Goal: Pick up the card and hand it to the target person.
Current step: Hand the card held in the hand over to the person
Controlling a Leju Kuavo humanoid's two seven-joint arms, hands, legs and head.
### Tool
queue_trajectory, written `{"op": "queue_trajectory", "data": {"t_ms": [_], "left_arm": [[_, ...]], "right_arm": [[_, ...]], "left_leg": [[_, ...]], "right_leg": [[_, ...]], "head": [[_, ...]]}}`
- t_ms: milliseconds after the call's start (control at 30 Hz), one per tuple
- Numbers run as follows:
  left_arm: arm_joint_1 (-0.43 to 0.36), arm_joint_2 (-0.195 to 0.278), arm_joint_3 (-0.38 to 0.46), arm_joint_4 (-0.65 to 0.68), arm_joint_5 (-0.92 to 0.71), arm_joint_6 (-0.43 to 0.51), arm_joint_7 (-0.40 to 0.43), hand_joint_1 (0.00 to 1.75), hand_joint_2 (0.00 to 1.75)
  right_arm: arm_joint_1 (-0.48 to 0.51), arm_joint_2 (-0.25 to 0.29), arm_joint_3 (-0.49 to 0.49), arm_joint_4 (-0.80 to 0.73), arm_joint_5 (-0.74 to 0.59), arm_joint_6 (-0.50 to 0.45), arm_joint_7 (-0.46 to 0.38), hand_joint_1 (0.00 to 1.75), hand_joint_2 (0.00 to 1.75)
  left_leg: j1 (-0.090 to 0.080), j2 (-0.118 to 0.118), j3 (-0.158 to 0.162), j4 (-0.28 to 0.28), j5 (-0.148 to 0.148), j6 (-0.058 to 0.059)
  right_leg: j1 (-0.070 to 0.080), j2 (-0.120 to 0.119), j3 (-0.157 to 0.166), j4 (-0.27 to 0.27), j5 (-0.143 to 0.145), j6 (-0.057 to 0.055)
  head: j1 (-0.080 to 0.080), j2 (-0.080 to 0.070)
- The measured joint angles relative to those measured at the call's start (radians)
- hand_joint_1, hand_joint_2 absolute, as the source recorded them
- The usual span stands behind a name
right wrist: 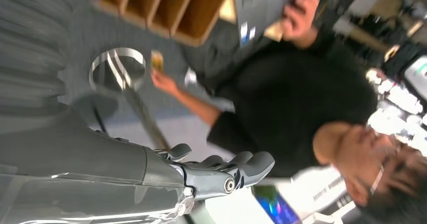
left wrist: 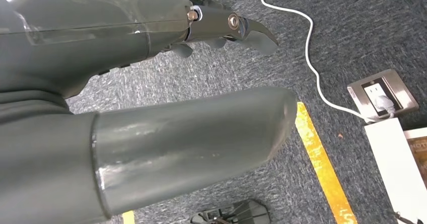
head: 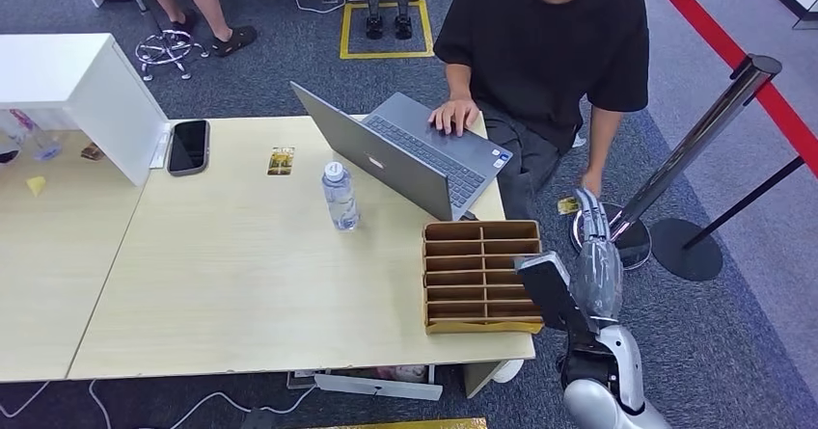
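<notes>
right hand (head: 596, 228): empty, fingers extended, off desk's (head: 241, 294) right edge | card (head: 568, 204): in person's hand (head: 589, 186), beside it | left hand (left wrist: 221, 30): hanging, empty, fingers loosely curled | risk: retracting arm clips wooden organizer (head: 480, 275) at desk's right corner.

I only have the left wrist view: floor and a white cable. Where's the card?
Observer: A person's hand holds a yellow card low beside the table, next to the right robot hand.
Operator: Is that robot hand holding anything?
Observer: No. In the right wrist view its fingers are empty.
Operator: Anything left on the table?
Observer: A second card lies near the phone.
</notes>
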Motion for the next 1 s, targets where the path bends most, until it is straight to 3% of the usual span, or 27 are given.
{"op": "queue_trajectory", "data": {"t_ms": [167,400,567,1000], "left_arm": [[0.005,0.001,0.001,0.0,0.011,0.01,-0.002,0.0,0.0],[0.012,0.001,0.001,0.0,0.02,0.015,-0.005,0.0,0.0],[0.013,0.003,0.004,0.0,0.03,0.019,-0.01,0.0,0.0],[0.019,0.008,0.007,0.0,0.042,0.029,-0.018,0.0,0.0]], "right_arm": [[0.029,0.046,0.053,0.001,-0.201,-0.019,-0.137,0.0,1.75],[0.1,0.152,0.068,0.007,-0.221,-0.02,-0.338,0.0,1.75],[0.143,0.218,0.033,0.011,-0.178,-0.021,-0.349,0.0,1.75],[0.205,0.305,-0.101,0.01,-0.089,-0.021,-0.355,0.0,1.75]], "left_leg": [[0.0,0.0,0.0,0.0,0.0,0.0],[0.0,0.0,0.0,0.0,0.0,0.0],[0.0,0.0,0.0,0.0,0.0,0.0],[0.0,0.0,0.0,0.0,0.0,0.0]], "right_leg": [[0.0,0.0,0.0,0.0,0.0,0.0],[0.0,0.0,0.0,0.0,-0.001,-0.001],[0.0,0.0,0.0,0.0,-0.001,-0.001],[0.0,0.0,0.0,0.0,-0.001,-0.001]], "head": [[0.0,0.0],[0.0,0.0],[0.0,0.0],[0.0,0.0]]}}
